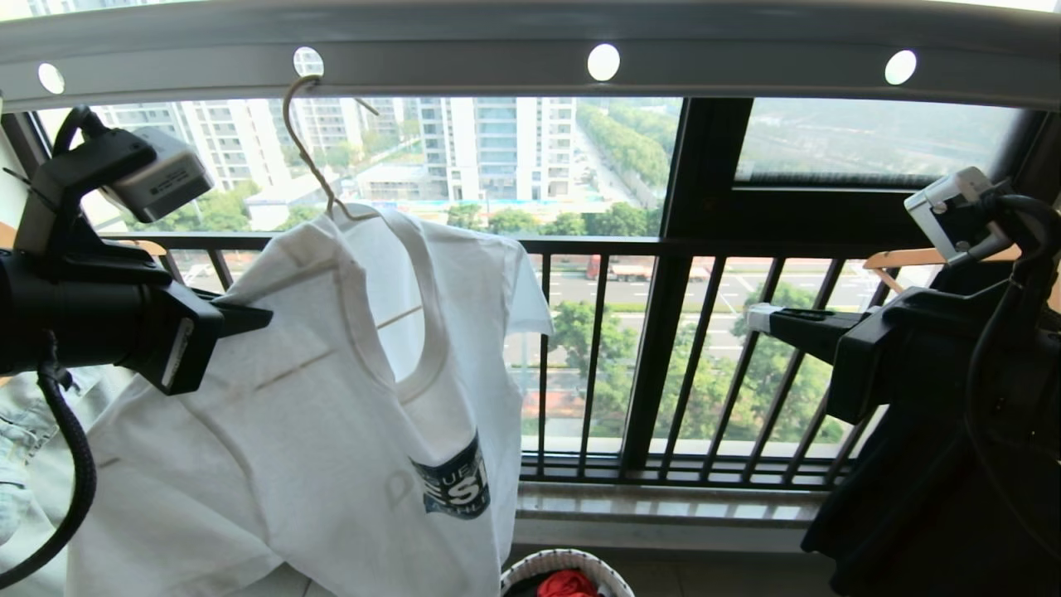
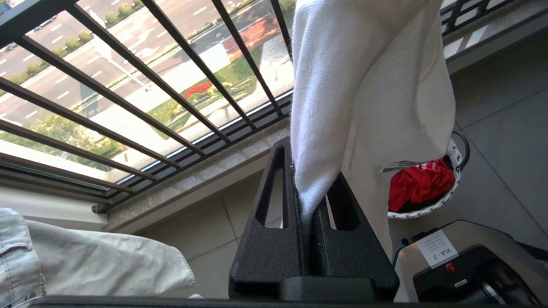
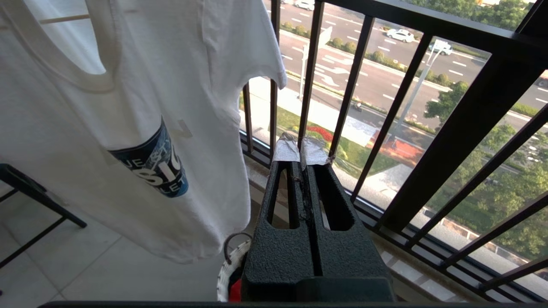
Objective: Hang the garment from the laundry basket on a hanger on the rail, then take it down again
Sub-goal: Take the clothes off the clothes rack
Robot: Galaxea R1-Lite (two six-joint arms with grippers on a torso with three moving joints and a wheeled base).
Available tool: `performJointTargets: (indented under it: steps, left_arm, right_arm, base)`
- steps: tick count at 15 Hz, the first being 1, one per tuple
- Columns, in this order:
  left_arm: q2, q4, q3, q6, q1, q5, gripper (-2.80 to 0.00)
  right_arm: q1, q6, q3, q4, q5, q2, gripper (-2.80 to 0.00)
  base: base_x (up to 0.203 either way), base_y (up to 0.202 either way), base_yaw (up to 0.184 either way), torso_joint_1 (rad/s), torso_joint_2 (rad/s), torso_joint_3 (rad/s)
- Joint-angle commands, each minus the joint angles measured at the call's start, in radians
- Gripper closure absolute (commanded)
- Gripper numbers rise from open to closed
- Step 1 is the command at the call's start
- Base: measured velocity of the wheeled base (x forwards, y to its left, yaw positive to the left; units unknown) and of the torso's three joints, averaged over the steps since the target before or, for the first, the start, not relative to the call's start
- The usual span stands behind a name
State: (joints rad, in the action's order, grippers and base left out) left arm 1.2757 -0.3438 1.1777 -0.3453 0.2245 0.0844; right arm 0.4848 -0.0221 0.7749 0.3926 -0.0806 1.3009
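The white garment (image 1: 315,431) with its navy logo hangs on the thin cream hanger (image 1: 308,159). The hanger's hook sits in a hole of the grey rail (image 1: 497,58). My left gripper (image 1: 249,317) is at the shirt's left shoulder. In the left wrist view, that gripper (image 2: 308,160) is shut on a fold of the garment (image 2: 368,85). My right gripper (image 1: 758,317) hangs to the right of the shirt, apart from it; its taped fingertips (image 3: 287,149) are shut with nothing between them. The laundry basket (image 1: 530,572) stands on the floor below.
A red cloth (image 2: 417,184) lies in the basket. The black balcony railing (image 1: 663,249) runs behind the shirt. A black shirt (image 1: 912,514) on a wooden hanger (image 1: 903,259) hangs at the right. Pale denim (image 1: 21,431) hangs at the left.
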Motion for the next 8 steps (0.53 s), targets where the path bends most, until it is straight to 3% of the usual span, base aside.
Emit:
performJointTargets:
  steps: [1,4,8]
  left_arm:
    - [-0.017,-0.001,-0.002,0.009,0.000,0.000,0.00]
    - [-0.045,-0.003,-0.019,0.021,0.023,0.001,0.00]
    - [-0.059,0.002,-0.062,0.032,0.055,0.008,0.00]
  right_arm:
    - [0.044,0.001,0.000,0.000,-0.001,-0.004,0.00]
    - [0.091,0.002,0.004,-0.003,-0.001,-0.041,0.00]
    - [0.218,0.057,0.072,-0.018,-0.010,-0.007,0.00]
  base:
    - [0.000,0.000,0.000,0.000,0.00,0.000]
    - [0.000,0.000,0.000,0.000,0.00,0.000]
    - [0.000,0.000,0.000,0.000,0.00,0.000]
